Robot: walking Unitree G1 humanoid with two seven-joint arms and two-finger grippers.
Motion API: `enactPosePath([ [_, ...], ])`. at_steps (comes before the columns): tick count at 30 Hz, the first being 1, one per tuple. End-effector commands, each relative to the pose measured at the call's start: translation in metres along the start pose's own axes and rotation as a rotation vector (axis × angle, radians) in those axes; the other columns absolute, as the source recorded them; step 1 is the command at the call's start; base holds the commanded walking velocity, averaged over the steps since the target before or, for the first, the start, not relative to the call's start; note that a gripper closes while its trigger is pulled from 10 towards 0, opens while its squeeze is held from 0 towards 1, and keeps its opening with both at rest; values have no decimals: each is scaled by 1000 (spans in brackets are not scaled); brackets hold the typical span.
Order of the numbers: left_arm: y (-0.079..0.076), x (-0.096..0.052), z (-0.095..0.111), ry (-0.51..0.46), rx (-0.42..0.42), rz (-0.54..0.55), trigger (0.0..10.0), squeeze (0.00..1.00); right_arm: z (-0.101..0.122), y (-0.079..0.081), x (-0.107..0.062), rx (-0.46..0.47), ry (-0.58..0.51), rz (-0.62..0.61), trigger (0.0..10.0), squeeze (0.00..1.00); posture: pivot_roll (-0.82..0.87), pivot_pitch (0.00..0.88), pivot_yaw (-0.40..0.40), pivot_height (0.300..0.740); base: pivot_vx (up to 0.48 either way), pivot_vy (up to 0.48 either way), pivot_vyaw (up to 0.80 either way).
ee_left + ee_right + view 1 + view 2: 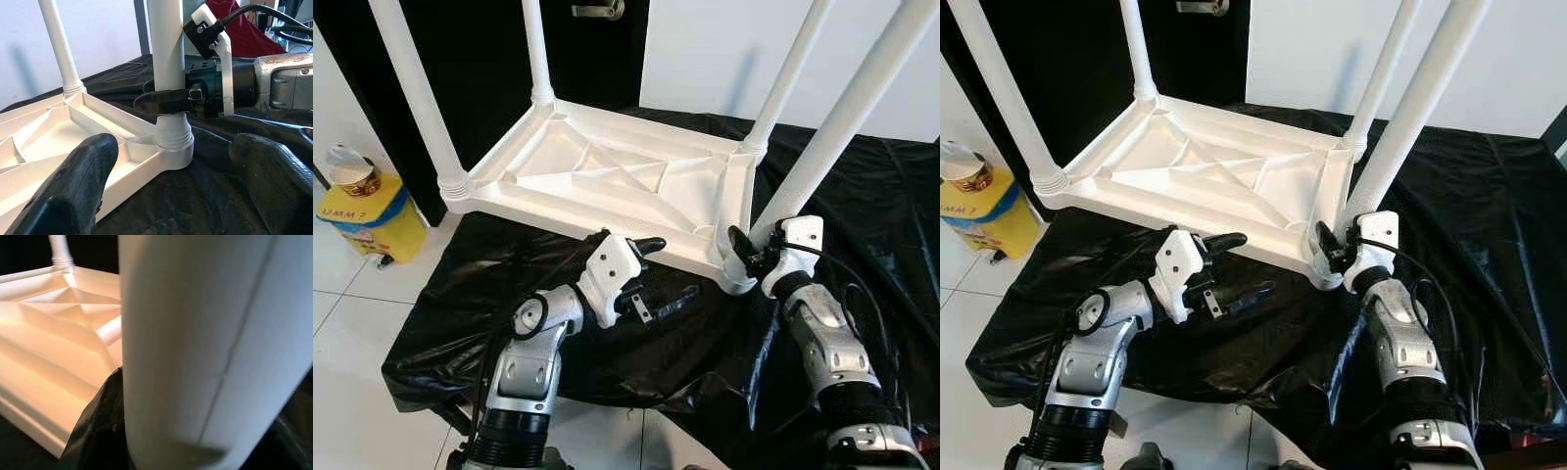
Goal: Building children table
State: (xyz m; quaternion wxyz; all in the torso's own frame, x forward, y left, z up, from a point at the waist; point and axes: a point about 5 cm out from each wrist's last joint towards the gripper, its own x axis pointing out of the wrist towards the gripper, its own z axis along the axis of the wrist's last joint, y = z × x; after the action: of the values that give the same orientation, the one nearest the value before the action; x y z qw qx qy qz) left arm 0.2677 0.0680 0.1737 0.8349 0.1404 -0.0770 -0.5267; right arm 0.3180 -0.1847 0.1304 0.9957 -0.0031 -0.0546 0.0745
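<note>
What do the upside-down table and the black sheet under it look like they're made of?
Table: likely moulded plastic, matte white, judging by the ribbed underside and the leg seated in a socket, which the right gripper grips. Black sheet: probably thin plastic film, glossy and wrinkled like a bin liner.
</note>
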Motion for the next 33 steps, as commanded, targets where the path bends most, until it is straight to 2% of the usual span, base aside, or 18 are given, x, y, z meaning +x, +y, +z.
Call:
enactPosePath([
  [1, 7, 4, -1, -2, -3, 181, 10000, 0, -12, -14, -9, -12, 64, -103, 10000, 0, 72, 25, -100, 740, 0, 0, 0],
  [2, 7, 4, -1, -2, -3, 181, 10000, 0, -12, -14, -9, -12, 64, -103, 10000, 0, 72, 25, -100, 740, 0, 0, 0],
  [6, 7, 3, -1, -4, -7, 187, 10000, 0, -15, -2, -15, 2, 61, -284, 10000, 0, 69, 32, -101, 740, 0, 0, 0],
  [8, 7, 3, -1, -4, -7, 187, 10000, 0, -15, 0, -16, -3, 61, -309, 10000, 0, 69, 32, -101, 740, 0, 0, 0],
  [11, 8, 2, -1, -4, -8, 190, 10000, 0, -18, 14, -18, 27, 75, -394, 10000, 0, 72, 36, -97, 740, 0, 0, 0],
  [15, 8, 1, -1, -2, -6, 190, 10000, 0, -17, 26, -14, 58, 78, -366, 10000, 0, 73, 40, -94, 740, 0, 0, 0],
  [27, 8, -1, -1, 4, -6, 192, 10000, 0, -12, 29, -12, 19, 59, -360, 10000, 0, 80, 44, -90, 740, 0, 0, 0],
  [28, 8, -1, -1, 4, -6, 192, 10000, 0, -10, 29, -12, 20, 51, -356, 10000, 1000, 79, 44, -90, 740, 0, 0, 0],
  [33, 8, -1, -1, 4, -7, 194, 10000, 0, -3, 30, -13, 33, 2, -316, 10000, 1000, 77, 49, -91, 740, 0, 0, 0],
])
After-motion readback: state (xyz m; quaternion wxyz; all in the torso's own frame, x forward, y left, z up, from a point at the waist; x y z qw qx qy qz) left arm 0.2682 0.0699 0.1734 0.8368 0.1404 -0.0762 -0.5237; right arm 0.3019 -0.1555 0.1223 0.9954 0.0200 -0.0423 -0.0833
